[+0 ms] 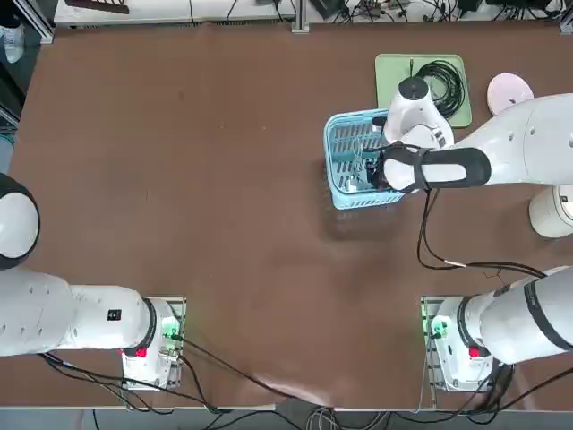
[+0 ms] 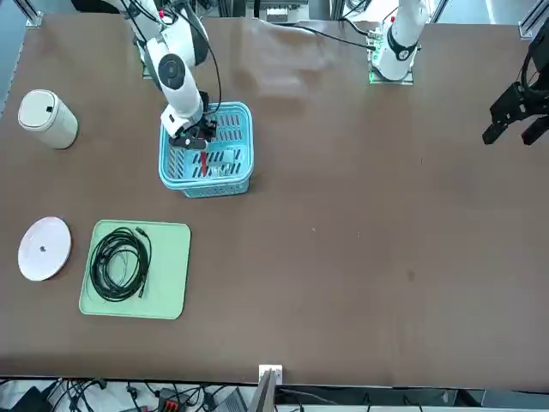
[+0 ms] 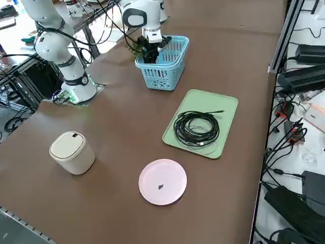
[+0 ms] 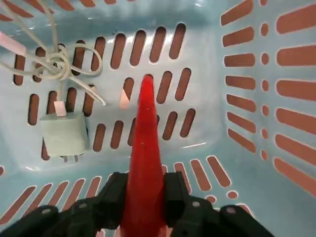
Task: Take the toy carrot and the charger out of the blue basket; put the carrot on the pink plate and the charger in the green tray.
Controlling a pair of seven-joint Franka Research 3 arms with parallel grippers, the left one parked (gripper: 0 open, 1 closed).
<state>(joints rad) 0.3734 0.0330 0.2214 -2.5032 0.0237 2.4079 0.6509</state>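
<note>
**Carrot pinched, not out of the basket yet**

Right gripper [image 4: 143, 207] down inside the blue basket [image 1: 345, 130], both fingers clamped on the toy carrot [image 4: 144, 148]. Wrist view shows it best: red body squeezed between the two black pads, long axis running straight out away from the fingers, tip pointing toward the slotted floor. Leafy end not visible from there. Front view gives just a sliver of red [image 2: 202, 160] under the hand, so still within the basket walls, no telling how far off the bottom.

Charger [image 4: 64, 133] lying on the basket floor just beside the carrot, white block flat, thin cable looped in a loose knot further along. Not touching the fingers, looks clear of the lift path, though that cable sits near enough to snag if the carrot swings sideways.

Pink plate [image 3: 162, 181] bare apart from a small dark speck, well apart from the basket, past the green tray [image 3: 223, 107]. Tray already holding a black coiled cable [image 3: 197, 129], so not much free room for the charger later.

Probably straight up first, then over to the plate.
</note>
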